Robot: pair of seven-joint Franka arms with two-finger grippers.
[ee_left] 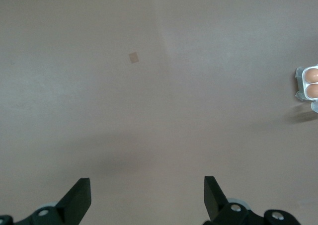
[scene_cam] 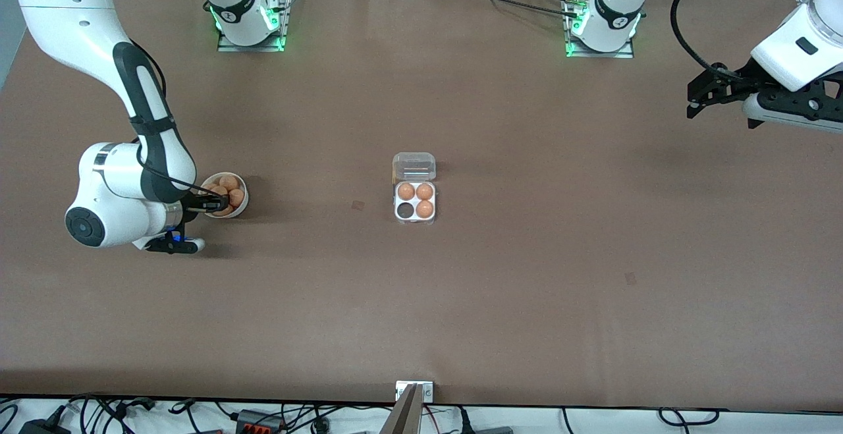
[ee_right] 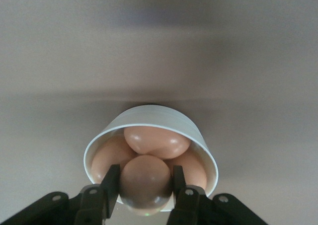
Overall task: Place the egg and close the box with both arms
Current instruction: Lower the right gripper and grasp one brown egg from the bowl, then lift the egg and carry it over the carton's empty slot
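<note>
The box point(scene_cam: 415, 201) lies mid-table with its clear lid point(scene_cam: 414, 167) open. It holds three eggs, and the one cell nearest the front camera toward the right arm's end point(scene_cam: 404, 211) is bare. My right gripper point(scene_cam: 220, 205) is in the white bowl point(scene_cam: 242, 209) and is shut on an egg point(ee_right: 145, 181), with a finger on each side of it. Several more eggs lie in the bowl point(ee_right: 149, 113). My left gripper point(scene_cam: 698, 95) waits open and empty in the air over the left arm's end of the table. Its wrist view shows the box's edge point(ee_left: 301, 83).
Small tape marks sit on the brown table, one point(scene_cam: 357, 205) between the bowl and the box, another point(scene_cam: 630, 278) toward the left arm's end. A metal bracket point(scene_cam: 414, 391) is at the table's front edge.
</note>
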